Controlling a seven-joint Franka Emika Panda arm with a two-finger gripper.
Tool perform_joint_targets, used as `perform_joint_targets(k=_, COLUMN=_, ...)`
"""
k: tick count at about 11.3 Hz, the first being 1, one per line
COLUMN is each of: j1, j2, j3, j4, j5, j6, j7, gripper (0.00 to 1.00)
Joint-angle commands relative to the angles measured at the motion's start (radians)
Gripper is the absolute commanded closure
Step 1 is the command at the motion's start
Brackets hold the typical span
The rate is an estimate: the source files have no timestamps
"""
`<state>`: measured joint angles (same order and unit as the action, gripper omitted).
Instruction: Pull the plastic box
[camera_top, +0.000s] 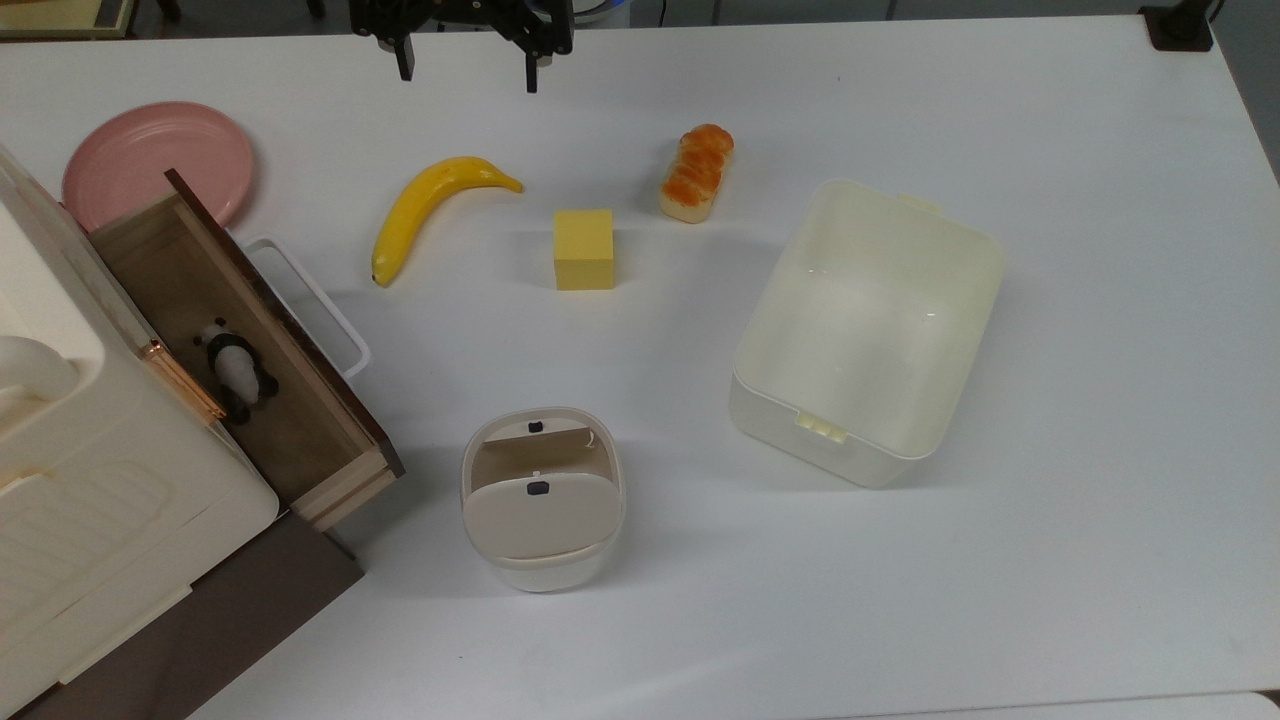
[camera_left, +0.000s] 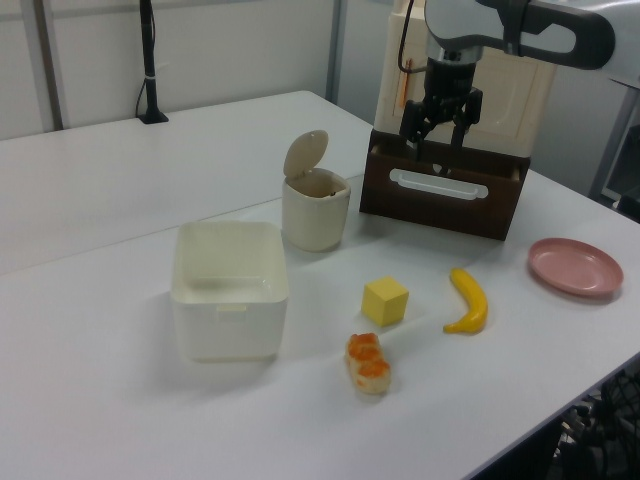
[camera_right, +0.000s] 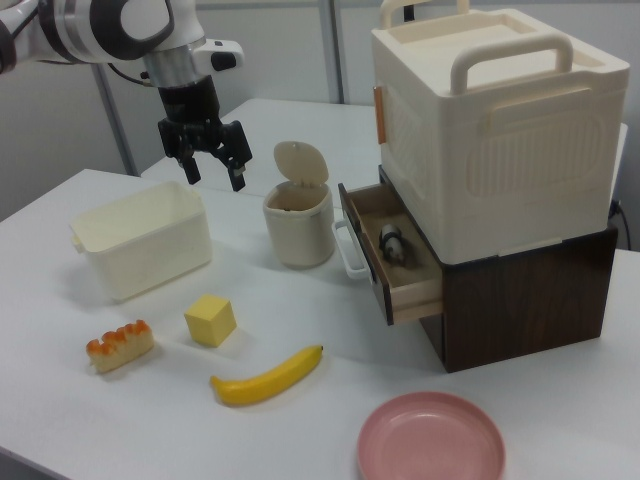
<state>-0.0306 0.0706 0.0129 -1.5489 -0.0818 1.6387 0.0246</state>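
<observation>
Top view shows the plastic box (camera_top: 868, 330) at about three o'clock on the table (camera_top: 1100, 300), empty, probably light, stiff and smooth; its thin rim looks the best hold. The gripper (camera_top: 467, 70) hangs high at twelve o'clock, fingers wide and empty.

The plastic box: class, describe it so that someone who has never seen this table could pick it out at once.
Start at the white table and, in the top view, look to the right half. There sits the plastic box, a large, open, cream-white rectangular tub with rounded corners, empty inside. Unlike the small bin nearby, it has no flap lid, and it is the biggest loose item on the tabletop.
</observation>
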Motion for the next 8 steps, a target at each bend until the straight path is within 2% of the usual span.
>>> perform_joint_targets(k=1, j1=0.008, j2=-0.008, j3=-0.005, j4=-0.002, j5=0.020, j6=-0.029, j7=-0.008, gripper=0.00)
perform_joint_targets(k=8, j1=0.009, j2=-0.002, j3=-0.004, j4=-0.003, j5=0.024, j6=-0.025, j7=0.005, gripper=0.00)
